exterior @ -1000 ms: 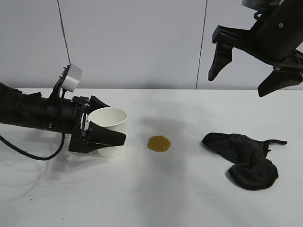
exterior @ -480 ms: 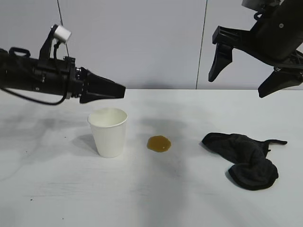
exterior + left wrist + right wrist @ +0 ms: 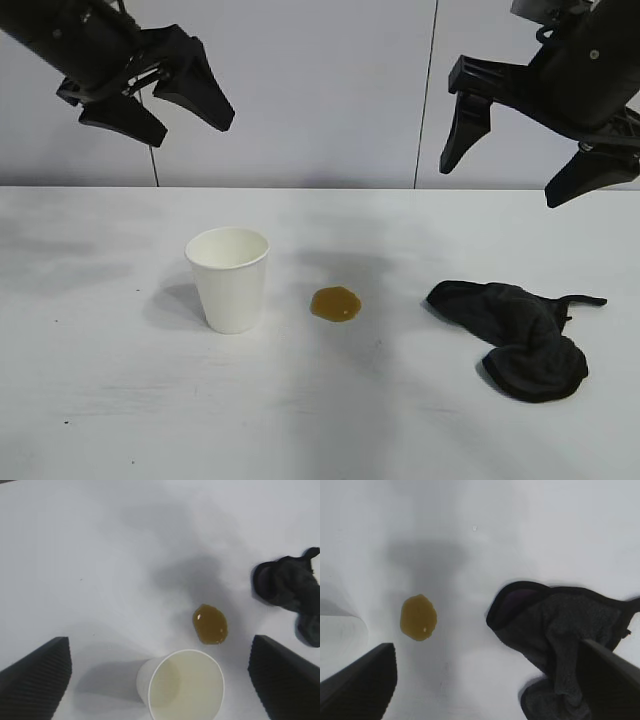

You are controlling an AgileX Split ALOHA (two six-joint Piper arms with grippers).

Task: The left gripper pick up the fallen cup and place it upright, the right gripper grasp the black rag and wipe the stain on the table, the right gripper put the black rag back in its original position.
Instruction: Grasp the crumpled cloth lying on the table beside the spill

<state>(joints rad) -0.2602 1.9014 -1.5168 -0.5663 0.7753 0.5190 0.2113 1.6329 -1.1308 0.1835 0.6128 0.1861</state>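
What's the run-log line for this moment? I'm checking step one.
cup: upright, free | left gripper: open, above cup | right gripper: open, above black rag | stain: unwiped

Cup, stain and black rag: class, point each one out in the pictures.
cup (image 3: 231, 290), exterior view, on its side wall.
stain (image 3: 336, 303), exterior view, at the blotch's middle.
black rag (image 3: 515, 335), exterior view, on its wrinkled middle folds.
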